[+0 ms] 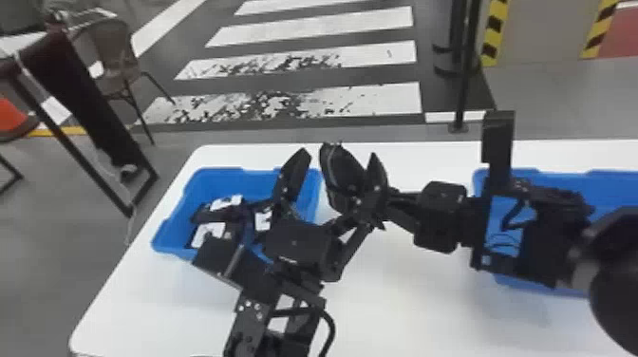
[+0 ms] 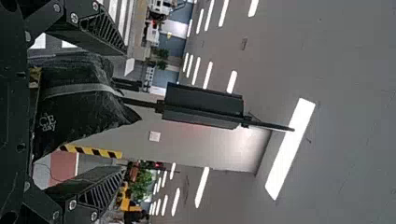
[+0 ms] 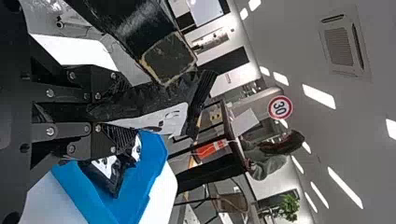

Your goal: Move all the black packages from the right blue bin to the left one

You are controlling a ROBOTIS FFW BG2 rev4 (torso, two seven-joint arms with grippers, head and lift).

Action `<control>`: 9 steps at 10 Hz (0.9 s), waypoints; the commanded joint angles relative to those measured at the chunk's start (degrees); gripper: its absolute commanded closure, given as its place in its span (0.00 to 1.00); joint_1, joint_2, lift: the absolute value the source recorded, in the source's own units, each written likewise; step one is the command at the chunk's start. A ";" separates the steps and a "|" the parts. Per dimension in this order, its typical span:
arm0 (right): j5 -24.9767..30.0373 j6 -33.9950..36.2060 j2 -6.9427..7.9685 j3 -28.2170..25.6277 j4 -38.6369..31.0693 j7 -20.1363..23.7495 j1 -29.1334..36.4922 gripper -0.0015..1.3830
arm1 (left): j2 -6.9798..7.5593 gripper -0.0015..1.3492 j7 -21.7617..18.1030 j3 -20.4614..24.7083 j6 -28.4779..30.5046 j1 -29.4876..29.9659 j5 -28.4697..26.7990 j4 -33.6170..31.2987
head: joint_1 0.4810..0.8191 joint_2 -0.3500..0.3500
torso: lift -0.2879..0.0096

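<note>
While left gripper [image 1: 337, 155] stands open, right gripper [image 1: 379, 203] grips package [image 1: 339, 171].
Package: black, pale lettering, white label; between left gripper's fingers, near left bin [image 1: 175, 249].

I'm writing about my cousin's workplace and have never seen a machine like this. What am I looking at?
This is a robot with two black arms, each ending in a two-fingered gripper. The head view looks down from the robot's head; each wrist view comes from a camera on that arm, turned on its side. On the white table stand a left blue bin, holding black packages with white labels, and a right blue bin, partly hidden by the right arm. The right gripper is shut on a black package. The left gripper is open, its fingers on either side of what seems to be the same package, perhaps for a handover.
</note>
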 commanded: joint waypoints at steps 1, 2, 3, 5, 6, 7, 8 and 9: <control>-0.19 0.00 0.00 0.09 -0.06 0.01 0.12 0.85 | -0.34 0.15 0.35 1.09 -0.61 0.51 -0.84 -0.09 | 0.63 0.87 | 0.37; -0.30 -0.14 0.00 0.09 -0.20 0.01 0.26 0.85 | -0.51 0.15 0.44 1.55 -0.75 0.65 -1.07 -0.09 | 0.63 0.88 | 0.37; -0.30 -0.42 0.00 0.09 -0.48 0.01 0.12 0.85 | -0.51 0.15 0.44 1.66 0.37 0.79 -0.72 -0.37 | 0.63 0.89 | 0.37; -0.42 -0.42 0.00 0.32 -0.48 0.01 0.12 0.85 | -0.42 0.15 0.44 1.20 1.64 0.93 0.53 -0.93 | 0.63 0.90 | 0.37; -0.42 -0.42 0.00 0.55 -0.34 0.01 0.12 0.85 | -0.34 0.15 0.35 0.75 1.92 0.79 1.45 -0.93 | 0.63 0.90 | 0.37; -0.42 -0.28 0.00 0.66 -0.20 0.01 -0.02 0.85 | -0.25 0.15 0.27 0.52 2.20 0.65 1.79 -1.07 | 0.63 0.89 | 0.37; -0.53 -0.28 0.00 0.77 -0.06 -0.08 -0.02 0.85 | -0.16 0.20 -0.09 0.40 3.46 0.65 2.93 -1.21 | 0.63 0.89 | 0.37; -0.65 -0.42 0.00 0.77 0.08 -0.08 -0.02 0.85 | -0.16 0.54 -0.26 0.52 4.73 0.65 3.28 -1.64 | 0.63 0.89 | 0.37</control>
